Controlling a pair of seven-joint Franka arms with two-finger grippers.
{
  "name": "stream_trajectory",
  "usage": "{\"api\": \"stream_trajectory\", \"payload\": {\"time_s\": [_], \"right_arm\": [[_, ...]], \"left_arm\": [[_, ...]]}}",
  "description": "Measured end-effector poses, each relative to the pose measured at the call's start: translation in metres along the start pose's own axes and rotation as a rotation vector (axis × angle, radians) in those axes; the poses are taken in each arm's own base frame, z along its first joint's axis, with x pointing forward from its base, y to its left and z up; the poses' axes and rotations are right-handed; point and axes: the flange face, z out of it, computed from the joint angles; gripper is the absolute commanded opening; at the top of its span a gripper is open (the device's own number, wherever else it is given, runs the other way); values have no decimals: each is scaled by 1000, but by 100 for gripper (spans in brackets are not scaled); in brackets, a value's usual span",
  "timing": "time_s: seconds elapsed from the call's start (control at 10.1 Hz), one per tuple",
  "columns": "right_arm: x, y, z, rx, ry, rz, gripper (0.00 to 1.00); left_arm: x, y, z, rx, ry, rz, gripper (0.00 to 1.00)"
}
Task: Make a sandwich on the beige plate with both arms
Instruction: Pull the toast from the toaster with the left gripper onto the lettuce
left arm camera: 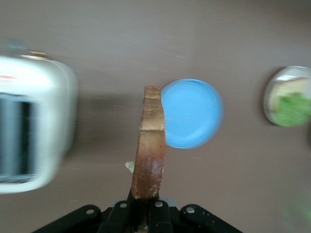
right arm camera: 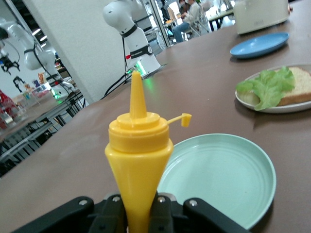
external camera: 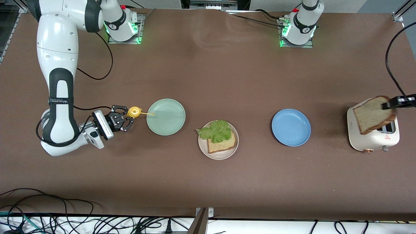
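From the front, the beige plate (external camera: 218, 152) carries a bread slice (external camera: 222, 145) topped with lettuce (external camera: 216, 129); the mint plate (external camera: 165, 117) and blue plate (external camera: 291, 127) lie bare. My left gripper (external camera: 388, 104), partly cut off, pinches a second bread slice (external camera: 373, 114) over the toaster (external camera: 373, 138). My left wrist view shows that slice (left arm camera: 149, 145) edge-on, clamped. In my right wrist view, my right gripper (right arm camera: 138, 213) clamps a yellow bottle (right arm camera: 138, 160) beside the mint plate (right arm camera: 218, 179).

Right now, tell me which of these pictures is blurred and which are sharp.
Left wrist view: smeared by motion blur, with the toaster, the blue plate and the beige plate all soft, and only the bread slice in the left gripper fairly crisp. Right wrist view: sharp on the mustard bottle in the right gripper. Front view: evenly lit, sharp, soft shadows.
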Motion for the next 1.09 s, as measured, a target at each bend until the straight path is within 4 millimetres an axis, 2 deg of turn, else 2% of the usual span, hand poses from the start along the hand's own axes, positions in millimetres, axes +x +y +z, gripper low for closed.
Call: {"api": "stream_trajectory", "payload": {"time_s": [0.2, 0.4, 0.5, 0.59, 0.79, 0.89, 0.99, 1.09], "right_arm": [[-16, -2, -2, -8, 28, -109, 0], [-32, -5, -7, -22, 58, -170, 0], [-41, -6, -8, -26, 68, -178, 0], [-48, -6, -7, -29, 81, -182, 0], [-63, -5, -1, -33, 134, -180, 0], [-75, -4, 5, -37, 178, -179, 2], [-87, -3, 11, -39, 218, -176, 48], [-94, -4, 13, -40, 240, -173, 99]], "left_arm": [[29, 43, 60, -268, -84, 42, 0], [63, 88, 145, -470, -177, 71, 0], [74, 115, 180, -518, -204, 78, 0], [81, 143, 203, -558, -196, 77, 0], [88, 193, 227, -579, -147, 58, 0], [88, 210, 236, -571, -133, 45, 0], [90, 222, 247, -570, -120, 22, 0], [92, 232, 261, -563, -103, -1, 0]]}}
